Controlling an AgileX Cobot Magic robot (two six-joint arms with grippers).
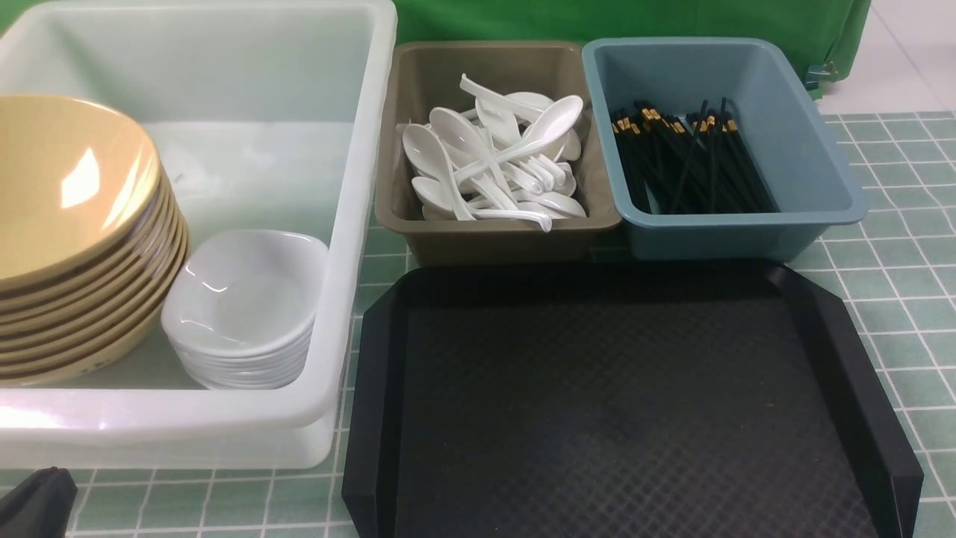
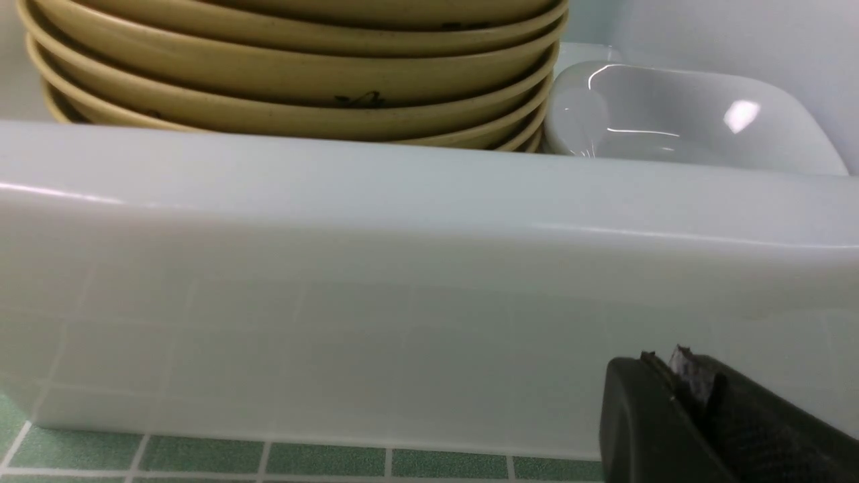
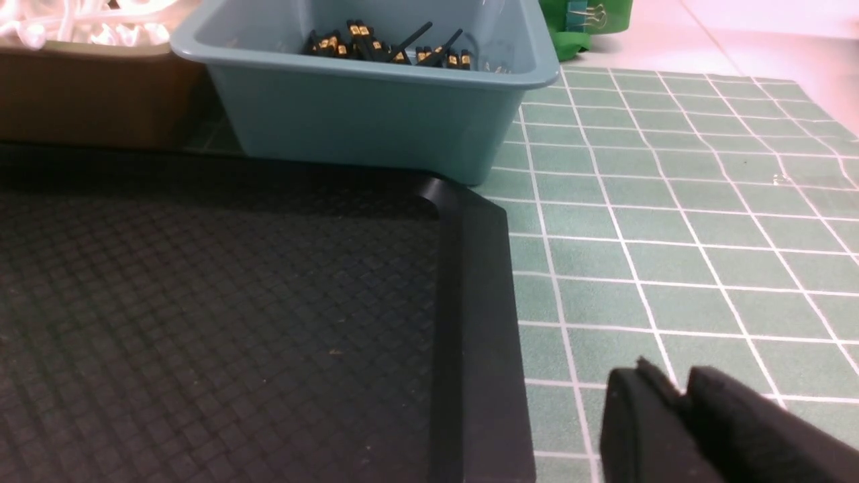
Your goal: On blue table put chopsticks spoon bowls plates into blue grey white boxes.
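The white box (image 1: pixel 351 224) at the left holds a stack of yellow plates (image 1: pixel 75 246) and a stack of white bowls (image 1: pixel 246 306). The grey box (image 1: pixel 396 187) holds several white spoons (image 1: pixel 493 157). The blue box (image 1: pixel 821 172) holds black chopsticks (image 1: pixel 687 157). The black tray (image 1: pixel 597 396) in front is empty. My left gripper (image 2: pixel 678 365) is shut and empty, low beside the white box's near wall (image 2: pixel 402 288); only its tip (image 1: pixel 33 501) shows in the front view. My right gripper (image 3: pixel 678 386) is partly open and empty over the table, right of the tray's edge (image 3: pixel 470 302).
Green tiled cloth (image 1: pixel 896 299) covers the table around the boxes. A green backdrop (image 1: pixel 597 19) stands behind them. The blue box (image 3: pixel 376 114) and the chopsticks (image 3: pixel 389 47) also show in the right wrist view.
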